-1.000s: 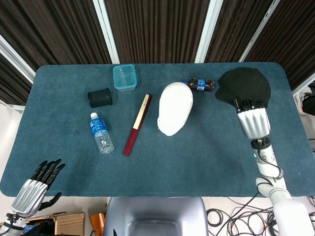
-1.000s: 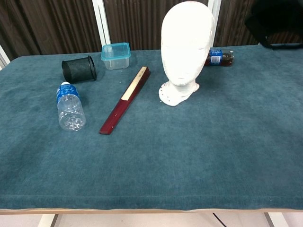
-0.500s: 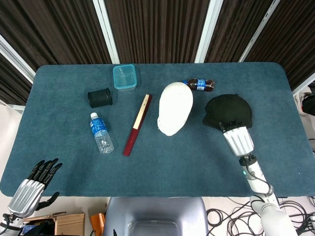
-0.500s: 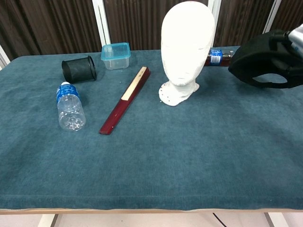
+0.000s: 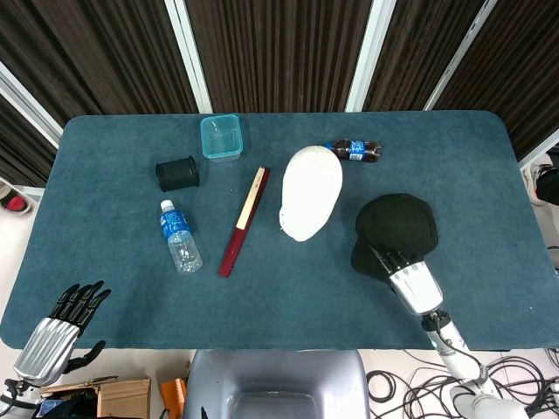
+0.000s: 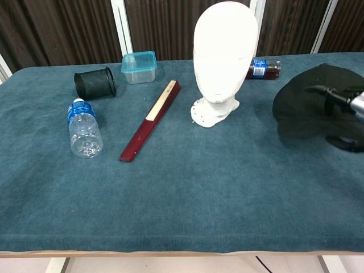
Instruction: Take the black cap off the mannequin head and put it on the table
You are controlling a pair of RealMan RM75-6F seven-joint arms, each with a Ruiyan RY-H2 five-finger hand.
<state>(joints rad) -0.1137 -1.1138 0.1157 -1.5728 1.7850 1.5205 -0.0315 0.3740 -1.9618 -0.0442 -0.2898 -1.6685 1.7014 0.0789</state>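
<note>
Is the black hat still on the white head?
No, the mannequin head is bare, and the black cap is down by the table with the right hand on it.

In the chest view the right robot hand (image 6: 347, 114) is cut off by the right edge, only dark fingers showing against the black cap (image 6: 310, 108), so its grip cannot be made out. In the head view the left robot hand (image 5: 59, 336) runs off the bottom-left corner. The cola bottle (image 5: 355, 150) label is too small to read.
</note>
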